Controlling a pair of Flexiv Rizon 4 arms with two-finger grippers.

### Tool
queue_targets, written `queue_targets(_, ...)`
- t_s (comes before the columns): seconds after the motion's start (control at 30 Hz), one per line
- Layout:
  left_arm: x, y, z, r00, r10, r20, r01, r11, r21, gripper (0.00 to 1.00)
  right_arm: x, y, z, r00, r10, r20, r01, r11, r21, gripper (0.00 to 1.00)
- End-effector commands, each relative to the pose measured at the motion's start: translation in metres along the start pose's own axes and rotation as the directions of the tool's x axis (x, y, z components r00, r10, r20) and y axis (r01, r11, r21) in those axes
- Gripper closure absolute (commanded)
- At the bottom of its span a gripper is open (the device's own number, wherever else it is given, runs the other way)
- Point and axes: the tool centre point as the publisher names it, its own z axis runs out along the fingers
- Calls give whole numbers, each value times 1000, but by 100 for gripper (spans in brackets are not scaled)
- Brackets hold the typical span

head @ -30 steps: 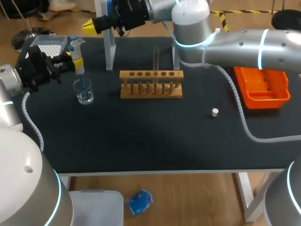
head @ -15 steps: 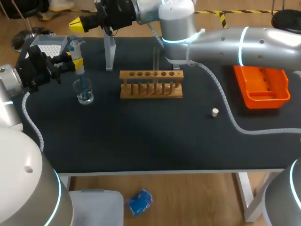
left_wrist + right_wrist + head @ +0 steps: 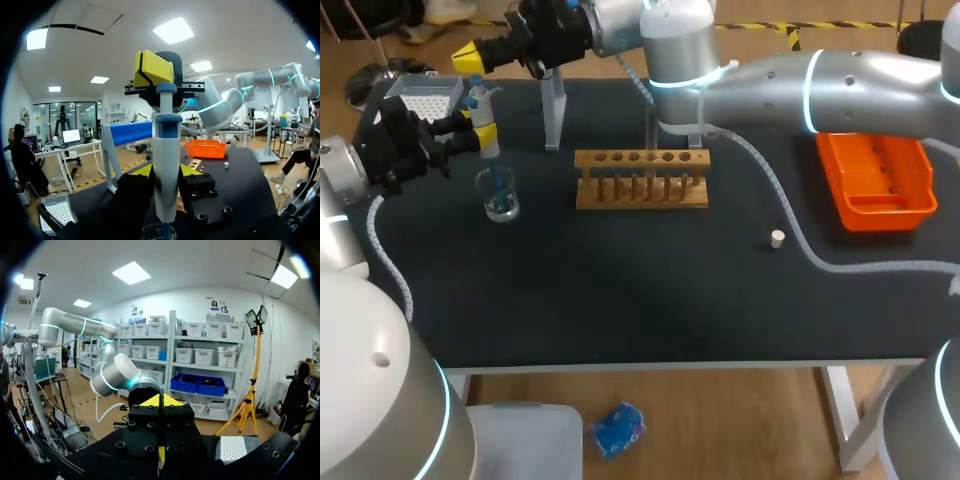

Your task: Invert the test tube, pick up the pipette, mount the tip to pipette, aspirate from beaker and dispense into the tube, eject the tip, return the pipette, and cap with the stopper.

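Note:
My left gripper [image 3: 480, 133] is shut on the white and blue pipette [image 3: 488, 152], which it holds upright at the table's left. The pipette's blue tip dips into the glass beaker [image 3: 501, 197]. In the left wrist view the pipette [image 3: 166, 150] stands between my left gripper's [image 3: 166, 172] fingers. My right gripper [image 3: 152, 69] hangs shut close above the pipette's top. My right gripper [image 3: 470, 57] reaches across from the right, fingers together [image 3: 160, 402]. The test tube [image 3: 652, 122] stands upright in the wooden rack [image 3: 640, 190]. The white stopper [image 3: 777, 238] lies on the mat.
A tip box [image 3: 424, 94] sits at the back left corner, behind the left gripper. The pipette stand [image 3: 553, 112] rises behind the rack. An orange tray [image 3: 876, 186] lies at the right. My right arm spans over the rack's back.
My right arm has swung left, carrying its shut gripper from over the pipette stand to just above the pipette's top. My left arm and the pipette have kept still.

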Motion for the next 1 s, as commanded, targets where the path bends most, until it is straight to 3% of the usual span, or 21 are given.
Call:
queue_targets(0.03, 1, 0, 1, 1000, 2, 5, -2, 1000, 1, 100, -5, -3, 1, 1000, 4, -27, -4, 1000, -5, 100)
queue_targets(1.0, 1, 0, 1, 1000, 2, 5, -2, 1000, 1, 100, 2, -9, 2, 999, 23, -24, -23, 999, -27, 100)
